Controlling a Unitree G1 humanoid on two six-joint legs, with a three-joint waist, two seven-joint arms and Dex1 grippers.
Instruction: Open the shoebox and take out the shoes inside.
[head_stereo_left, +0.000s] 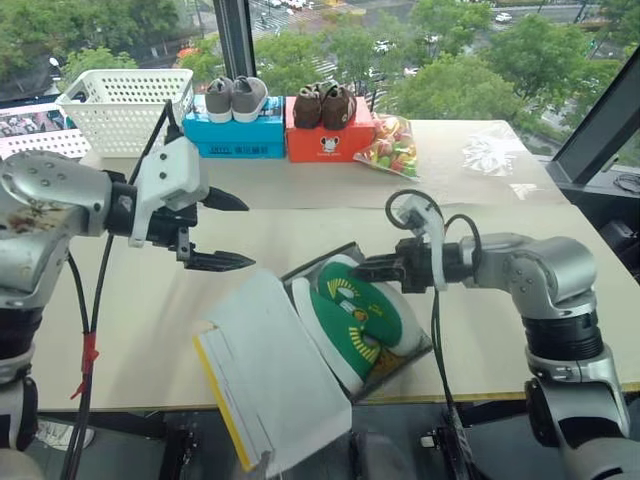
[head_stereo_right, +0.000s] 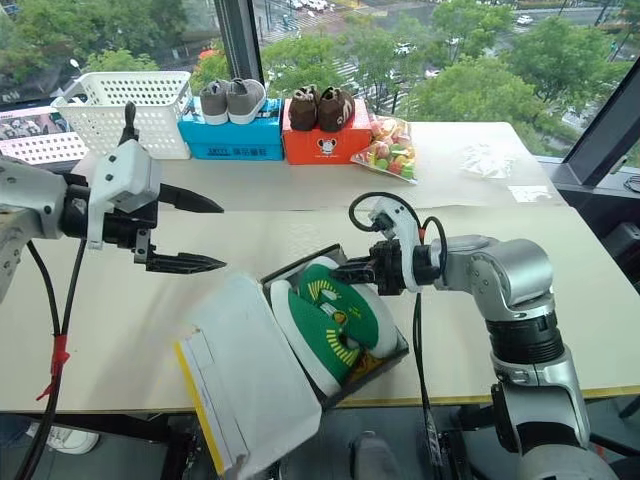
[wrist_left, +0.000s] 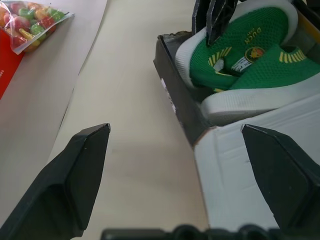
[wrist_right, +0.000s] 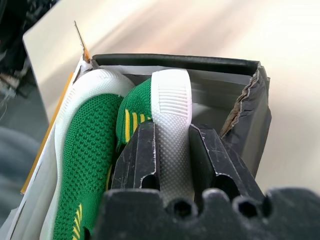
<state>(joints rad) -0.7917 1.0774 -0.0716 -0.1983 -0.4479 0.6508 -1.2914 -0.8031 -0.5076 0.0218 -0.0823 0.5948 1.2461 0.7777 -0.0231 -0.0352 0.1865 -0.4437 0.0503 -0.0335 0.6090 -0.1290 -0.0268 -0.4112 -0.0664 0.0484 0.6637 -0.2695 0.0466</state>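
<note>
Shoebox of black cardboard (head_stereo_left: 400, 345), white lid flung open, sits at your table's near edge holding green slip-on shoes (head_stereo_left: 360, 320). From the head, your left gripper (head_stereo_left: 225, 230) hovers released above the lid. At your right wrist, the right gripper (wrist_right: 172, 150) pinches one shoe's white sole.

The shoebox (head_stereo_left: 400, 352) is set at the table's (head_stereo_left: 520, 260) near edge, its lid (head_stereo_left: 265, 375) folded out past that edge to the left. The shoes (head_stereo_left: 355, 325) are packed side by side in it. The right gripper (head_stereo_left: 362, 268) is placed at the box's far end, the left gripper (head_stereo_left: 228, 231) above the table left of it. Behind, a basket (head_stereo_left: 125, 108), two boxes topped with shoes and a bag are lined up.
</note>
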